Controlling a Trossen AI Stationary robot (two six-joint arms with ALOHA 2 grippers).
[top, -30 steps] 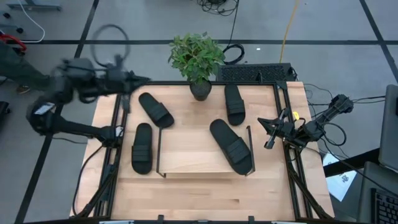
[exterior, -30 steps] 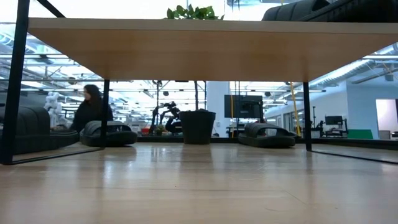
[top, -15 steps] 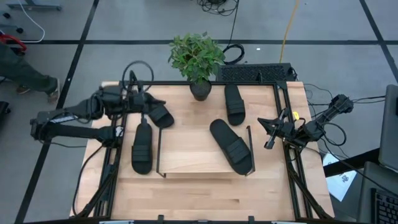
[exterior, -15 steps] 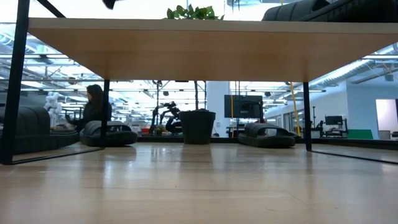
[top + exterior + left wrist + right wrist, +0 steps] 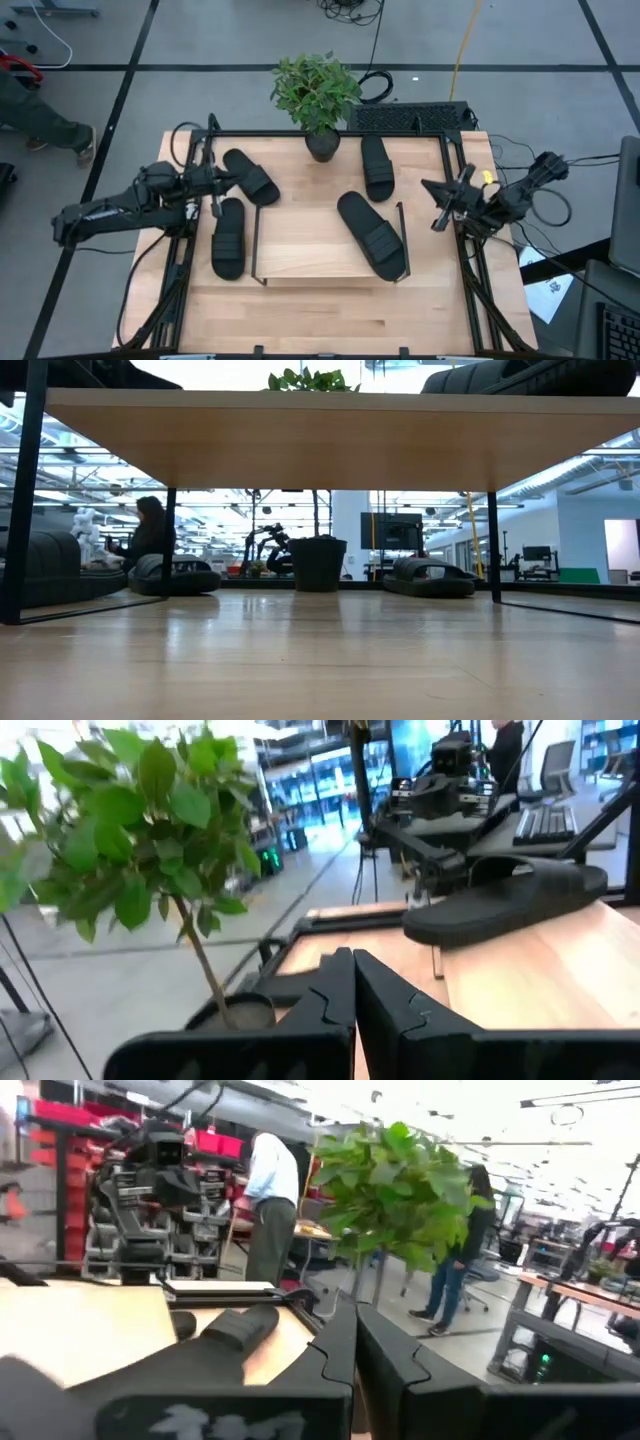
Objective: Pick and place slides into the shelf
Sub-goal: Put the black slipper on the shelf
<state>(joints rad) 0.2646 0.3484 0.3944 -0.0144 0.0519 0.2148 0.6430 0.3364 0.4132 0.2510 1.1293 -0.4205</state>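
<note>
Four matte black slides show in the high view. One (image 5: pixel 250 176) and another (image 5: pixel 228 237) lie sole-down on the table's left, and a third (image 5: pixel 377 167) lies near the far edge. The fourth (image 5: pixel 372 236) lies on the shelf's (image 5: pixel 310 250) wood board. My left gripper (image 5: pixel 220 183) hovers shut between the two left slides and touches nothing; its own view shows the shut fingers (image 5: pixel 352 990). My right gripper (image 5: pixel 437 205) waits shut at the table's right edge (image 5: pixel 355 1350).
A potted plant (image 5: pixel 318 95) stands at the table's far edge, between the far slides. Thin black wire frames (image 5: pixel 403 240) rise at both ends of the shelf. A keyboard (image 5: pixel 410 117) lies beyond the right edge. In the low view a person (image 5: pixel 148 535) is in the room behind.
My left arm has swung in from beyond the table's far left corner, moving toward the near edge and lowering until its gripper sits between the two left slides. The slides and the shelf have stayed in place.
</note>
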